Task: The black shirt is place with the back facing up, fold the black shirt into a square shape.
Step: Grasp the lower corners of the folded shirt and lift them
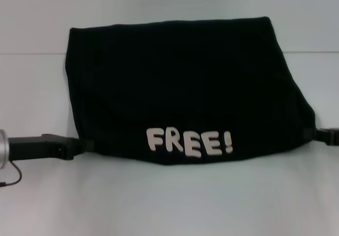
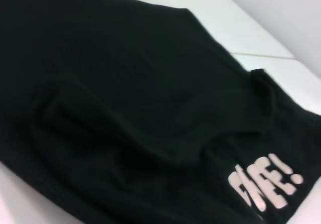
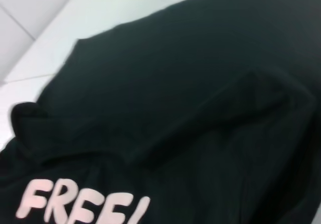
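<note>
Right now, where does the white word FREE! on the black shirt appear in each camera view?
Head view: FREE! lettering low and central on the black shirt.
Left wrist view: lower right corner, tilted.
Right wrist view: bottom left, cut off.
Shared landmark: the lettering itself.

We see a plain white table (image 1: 169, 204) filling the near part of the head view, smooth and matte, no pattern on it. A thin straight seam (image 1: 32, 53) runs across it toward the back, parallel to the near edge; beyond the seam the surface looks slightly greyer. Both wrist views show the same white top with a faint line (image 2: 261, 56) (image 3: 20, 78) crossing it. Lighting is soft, even, diffuse, with only weak shadows. We cannot make out any wall, floor or window; we can't tell whether the far band is table or backdrop.
</note>
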Controlling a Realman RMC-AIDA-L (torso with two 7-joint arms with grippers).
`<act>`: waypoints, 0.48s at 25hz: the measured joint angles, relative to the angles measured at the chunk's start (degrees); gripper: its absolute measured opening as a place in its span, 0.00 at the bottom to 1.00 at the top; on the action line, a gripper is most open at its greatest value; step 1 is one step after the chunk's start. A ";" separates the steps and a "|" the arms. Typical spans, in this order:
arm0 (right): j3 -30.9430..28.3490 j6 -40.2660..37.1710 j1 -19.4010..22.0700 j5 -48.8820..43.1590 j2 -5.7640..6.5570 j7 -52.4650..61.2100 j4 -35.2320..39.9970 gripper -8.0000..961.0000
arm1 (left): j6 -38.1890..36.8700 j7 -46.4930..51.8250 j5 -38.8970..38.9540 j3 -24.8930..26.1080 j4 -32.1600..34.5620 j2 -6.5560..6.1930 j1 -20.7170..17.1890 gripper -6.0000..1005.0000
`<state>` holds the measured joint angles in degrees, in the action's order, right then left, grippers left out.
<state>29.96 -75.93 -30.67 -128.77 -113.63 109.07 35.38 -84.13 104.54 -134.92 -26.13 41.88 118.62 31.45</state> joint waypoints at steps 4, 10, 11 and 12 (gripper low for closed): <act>-3.10 -8.72 3.43 0.00 0.00 -3.45 2.44 0.04 | -6.44 -0.24 -0.11 0.15 1.98 -0.71 -1.16 0.01; -4.64 -17.03 8.92 -0.31 0.21 -7.75 4.72 0.04 | -13.62 -0.34 -1.00 0.85 4.48 -1.16 -2.70 0.01; -4.65 -17.75 9.56 -0.34 0.39 -8.25 4.73 0.04 | -14.66 -0.36 -1.21 1.18 4.81 -1.17 -2.88 0.01; -4.67 -18.72 10.32 -0.40 0.55 -8.88 4.73 0.04 | -15.71 -0.38 -1.39 1.43 5.09 -1.17 -3.04 0.01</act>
<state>25.29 -94.64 -20.35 -129.16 -113.09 100.19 40.11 -99.85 104.15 -136.31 -24.70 46.97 117.44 28.41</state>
